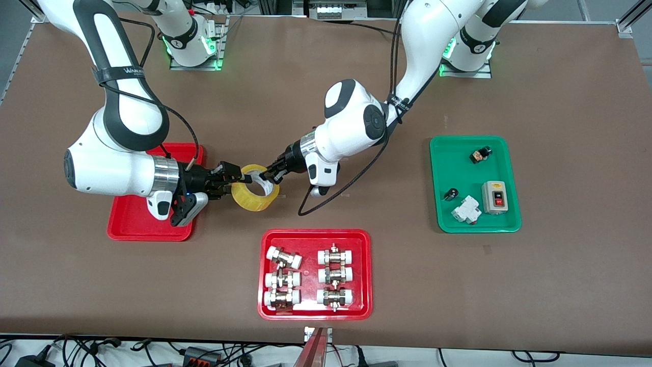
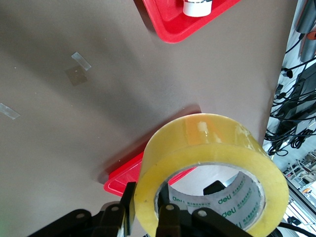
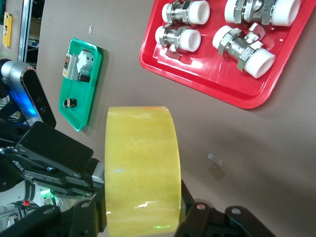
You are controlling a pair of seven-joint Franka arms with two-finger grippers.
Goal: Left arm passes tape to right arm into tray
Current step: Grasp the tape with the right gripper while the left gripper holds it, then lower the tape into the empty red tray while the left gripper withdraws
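Observation:
The tape (image 1: pixel 254 187), a yellowish roll with a white printed core, hangs above the table just beside the plain red tray (image 1: pixel 132 227). My left gripper (image 1: pixel 267 175) is shut on the roll's wall, one finger inside the core and one outside, as the left wrist view (image 2: pixel 148 197) shows with the tape (image 2: pixel 207 148) and the tray's corner (image 2: pixel 123 177) beneath. My right gripper (image 1: pixel 247 178) reaches from over the tray and is shut on the roll's two flat sides; in the right wrist view (image 3: pixel 140 207) its fingers flank the tape (image 3: pixel 140 163).
A red tray with several metal pipe fittings (image 1: pixel 316 237) lies nearer the front camera; it also shows in the right wrist view (image 3: pixel 163 64). A green tray (image 1: pixel 443 214) with electrical parts lies toward the left arm's end. The left arm's black cable (image 1: pixel 331 196) droops to the table.

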